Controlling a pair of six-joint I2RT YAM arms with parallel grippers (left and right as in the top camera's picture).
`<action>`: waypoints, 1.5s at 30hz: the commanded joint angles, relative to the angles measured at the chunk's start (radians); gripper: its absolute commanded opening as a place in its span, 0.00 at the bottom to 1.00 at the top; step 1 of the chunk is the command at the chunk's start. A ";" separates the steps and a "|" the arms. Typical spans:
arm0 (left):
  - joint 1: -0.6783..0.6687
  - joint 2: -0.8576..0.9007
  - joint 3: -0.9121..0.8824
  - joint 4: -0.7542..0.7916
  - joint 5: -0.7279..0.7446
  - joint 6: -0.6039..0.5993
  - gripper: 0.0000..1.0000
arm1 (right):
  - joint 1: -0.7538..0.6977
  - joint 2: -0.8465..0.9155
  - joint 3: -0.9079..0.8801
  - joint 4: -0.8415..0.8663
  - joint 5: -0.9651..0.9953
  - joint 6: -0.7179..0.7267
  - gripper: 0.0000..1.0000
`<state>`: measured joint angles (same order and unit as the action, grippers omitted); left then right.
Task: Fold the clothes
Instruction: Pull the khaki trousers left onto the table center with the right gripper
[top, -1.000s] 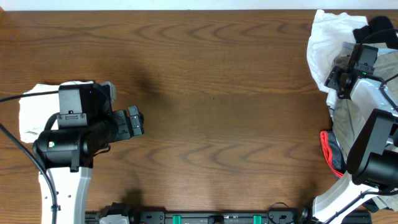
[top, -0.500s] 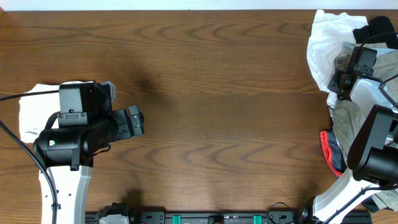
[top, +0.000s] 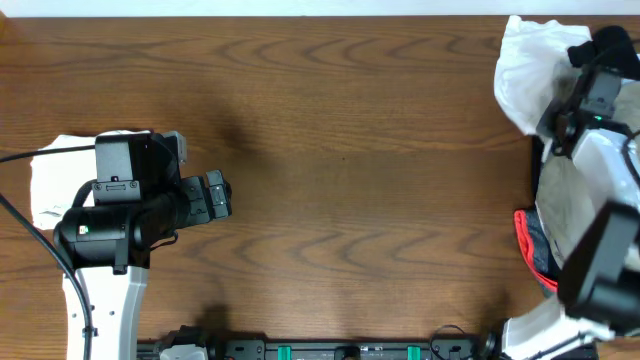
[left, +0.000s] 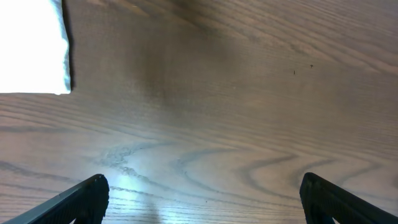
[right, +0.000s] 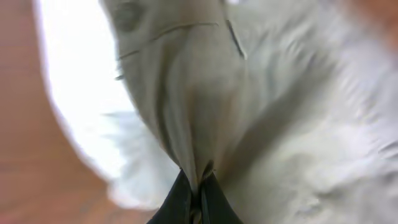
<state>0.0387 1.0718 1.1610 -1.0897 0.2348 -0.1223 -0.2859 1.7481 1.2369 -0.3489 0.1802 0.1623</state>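
At the far left of the bench (top: 350, 150), a flat white cloth (top: 42, 185) with a neat straight edge, its right side hidden under the left arm (top: 120, 215). Just right of it, the left fingers (top: 216, 195), spread wide and holding nothing, pointing right over bare wood. From there rightward, a broad stretch of brown wood reaching from the far edge to the near edge, open for moving. Crowded only at the right edge: a heap of clothes (top: 560, 190) running out of view, with the right arm (top: 600, 260) standing over it. In the heap, a crumpled white garment (top: 518, 60) farthest, a black piece (top: 612, 42) beside it, something red-trimmed (top: 524, 232) nearer. There the right fingers (right: 186, 200), pinched shut on a fold of the khaki-beige garment (right: 186, 118). Cloth gathered into a ridge and drawn taut up from the pinch, seams showing near the top. Blurred wrist view, paler fabric on either side.
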 joint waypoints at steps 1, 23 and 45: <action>0.005 0.000 0.021 -0.002 0.008 0.021 0.98 | 0.090 -0.174 0.064 0.004 -0.194 -0.060 0.01; 0.005 0.000 0.021 -0.026 0.008 0.021 0.98 | 0.554 -0.222 0.072 -0.131 -0.214 -0.116 0.15; 0.005 0.000 0.020 -0.029 0.008 0.021 0.98 | 0.763 -0.090 0.070 -0.349 -0.154 -0.233 0.42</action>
<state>0.0387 1.0718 1.1610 -1.1172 0.2371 -0.1223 0.4435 1.5967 1.2949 -0.6853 -0.0666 -0.0422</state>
